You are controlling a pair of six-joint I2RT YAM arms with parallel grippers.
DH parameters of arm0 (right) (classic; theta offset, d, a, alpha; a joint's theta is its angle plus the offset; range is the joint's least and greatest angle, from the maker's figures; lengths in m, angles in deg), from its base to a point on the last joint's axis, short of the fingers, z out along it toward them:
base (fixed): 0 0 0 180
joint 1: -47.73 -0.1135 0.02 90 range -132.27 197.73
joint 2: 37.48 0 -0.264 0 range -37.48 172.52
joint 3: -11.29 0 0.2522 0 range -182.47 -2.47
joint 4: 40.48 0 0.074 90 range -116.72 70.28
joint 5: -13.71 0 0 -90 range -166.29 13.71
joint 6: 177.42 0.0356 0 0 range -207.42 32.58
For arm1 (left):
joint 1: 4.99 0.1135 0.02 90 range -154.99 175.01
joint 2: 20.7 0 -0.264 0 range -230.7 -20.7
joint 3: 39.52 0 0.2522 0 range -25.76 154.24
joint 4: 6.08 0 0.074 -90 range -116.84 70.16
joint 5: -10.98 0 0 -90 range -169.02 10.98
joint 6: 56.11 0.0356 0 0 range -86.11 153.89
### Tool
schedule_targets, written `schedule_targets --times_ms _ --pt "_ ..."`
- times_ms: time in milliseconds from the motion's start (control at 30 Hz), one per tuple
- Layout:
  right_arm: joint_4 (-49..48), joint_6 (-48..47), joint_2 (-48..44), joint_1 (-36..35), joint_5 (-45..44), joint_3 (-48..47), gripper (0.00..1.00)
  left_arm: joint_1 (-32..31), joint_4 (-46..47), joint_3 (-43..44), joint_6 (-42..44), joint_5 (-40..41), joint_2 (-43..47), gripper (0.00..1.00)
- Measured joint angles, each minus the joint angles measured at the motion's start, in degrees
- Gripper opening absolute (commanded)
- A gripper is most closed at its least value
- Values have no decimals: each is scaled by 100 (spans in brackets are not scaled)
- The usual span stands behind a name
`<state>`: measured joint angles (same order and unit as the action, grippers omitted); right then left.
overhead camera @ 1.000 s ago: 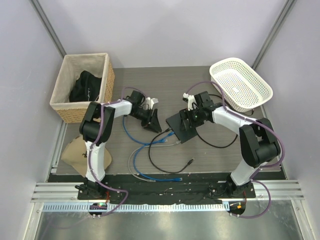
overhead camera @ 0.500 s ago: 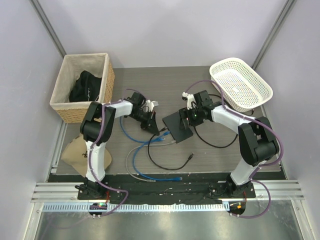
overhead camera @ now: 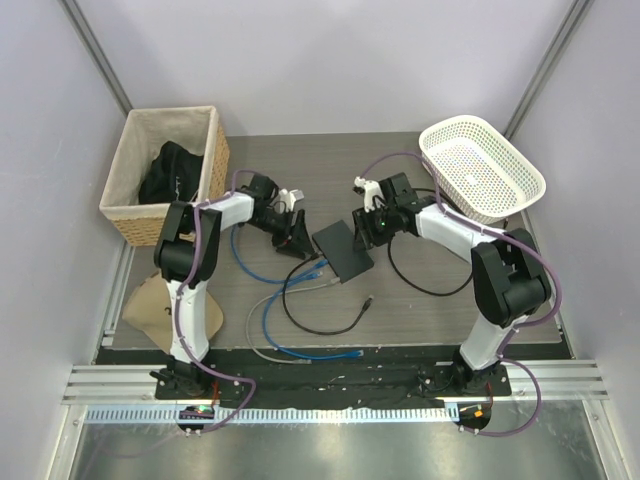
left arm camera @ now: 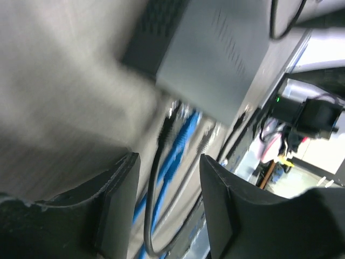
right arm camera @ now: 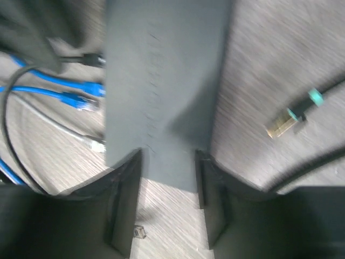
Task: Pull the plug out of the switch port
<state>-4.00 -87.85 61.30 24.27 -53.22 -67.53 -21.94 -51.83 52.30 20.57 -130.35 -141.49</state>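
The switch (overhead camera: 343,251) is a flat black box lying askew mid-table. Blue plugs (overhead camera: 316,268), a grey plug and a black plug lie at its near-left long edge; whether any sits in a port I cannot tell. My left gripper (overhead camera: 298,238) is open just left of the switch. In the left wrist view (left arm camera: 167,159) blue cables (left arm camera: 178,145) and a black cord run between its fingers, with the switch (left arm camera: 215,54) ahead, blurred. My right gripper (overhead camera: 372,229) is open at the switch's far-right end; in the right wrist view (right arm camera: 168,154) its tips rest over the switch (right arm camera: 161,81), with blue plugs (right arm camera: 81,100) to the left.
A wicker basket (overhead camera: 128,205) with dark cloth stands at the back left and a white plastic basket (overhead camera: 482,165) at the back right. A tan cloth (overhead camera: 150,305) lies left. A loose black cord with a clear-tipped plug (right arm camera: 294,113) curls right of the switch.
The switch has slid left and turned, with my right gripper following it. My left gripper has drawn back to the left. The cables have been dragged along.
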Motion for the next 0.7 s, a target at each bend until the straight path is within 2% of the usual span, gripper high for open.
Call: schedule_targets --times_ms 67,167,400,700 --pt "-15 -33 26 -109 57 -122 22 -7 13 291 -92 9 -186 54" --pt "-52 -92 66 -278 90 -199 16 -7 46 542 -275 -116 -407 53" --pt "-39 -144 439 -507 66 -188 16 -20 186 629 -625 -426 -638 49" --pt "-155 -157 590 -485 170 -181 16 -273 262 629 -549 -415 -660 44"
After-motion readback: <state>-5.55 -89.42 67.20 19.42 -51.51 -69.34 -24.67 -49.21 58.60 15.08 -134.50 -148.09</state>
